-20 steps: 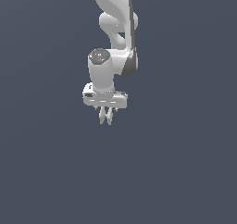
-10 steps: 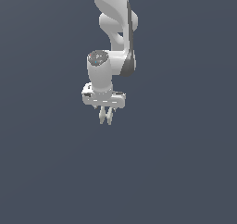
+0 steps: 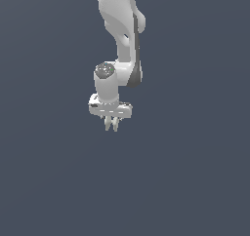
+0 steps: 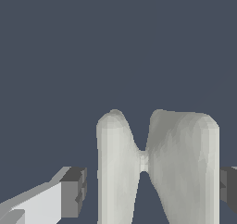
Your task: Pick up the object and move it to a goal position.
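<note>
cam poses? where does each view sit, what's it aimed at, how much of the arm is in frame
Exterior view: off the arm, facing it; shows the upper links, wrist and gripper pointing down against a plain dark backdrop.
Wrist view: on the wrist, looking along the gripper; a pale waisted object sits between the dark finger pads.
Shared: the gripper and the object, which shows as two pale lobes below the hand in the exterior view.

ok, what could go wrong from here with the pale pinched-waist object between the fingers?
1. Grip: in the wrist view one finger pad shows a gap to the pale object, so I can't confirm the hand is clamped. It may drop.
2. Shape: its narrow waist and uneven lobes could let it pivot.
3. No goal or surface shows in either view, so placement can't be checked.
</note>
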Action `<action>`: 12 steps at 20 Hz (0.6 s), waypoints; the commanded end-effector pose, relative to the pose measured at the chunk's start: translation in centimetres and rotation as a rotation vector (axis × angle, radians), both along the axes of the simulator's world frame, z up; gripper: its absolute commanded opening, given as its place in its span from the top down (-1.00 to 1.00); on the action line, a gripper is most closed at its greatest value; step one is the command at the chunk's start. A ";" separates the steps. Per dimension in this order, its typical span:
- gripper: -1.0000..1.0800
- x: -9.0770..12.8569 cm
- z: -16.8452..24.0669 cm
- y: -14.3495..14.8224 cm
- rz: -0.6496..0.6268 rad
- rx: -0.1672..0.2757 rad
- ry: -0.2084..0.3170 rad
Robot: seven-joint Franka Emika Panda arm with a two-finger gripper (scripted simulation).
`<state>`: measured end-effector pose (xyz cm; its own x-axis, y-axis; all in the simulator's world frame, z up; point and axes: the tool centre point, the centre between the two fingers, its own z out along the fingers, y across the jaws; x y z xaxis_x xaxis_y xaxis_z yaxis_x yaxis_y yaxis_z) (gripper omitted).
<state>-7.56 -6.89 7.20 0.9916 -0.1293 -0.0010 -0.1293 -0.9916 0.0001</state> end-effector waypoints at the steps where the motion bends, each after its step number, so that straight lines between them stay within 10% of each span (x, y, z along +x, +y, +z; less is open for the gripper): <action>1: -0.92 0.0 -0.9 0.0 0.000 0.000 -0.001; 5: -0.92 0.1 -1.3 0.0 0.000 0.000 -0.001; 6: 1.00 0.1 -1.3 0.0 0.000 0.000 -0.001; 12: 1.00 0.1 -1.3 0.0 0.000 0.000 -0.001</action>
<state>-7.46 -6.90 5.99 0.9916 -0.1293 0.0012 -0.1293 -0.9916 0.0000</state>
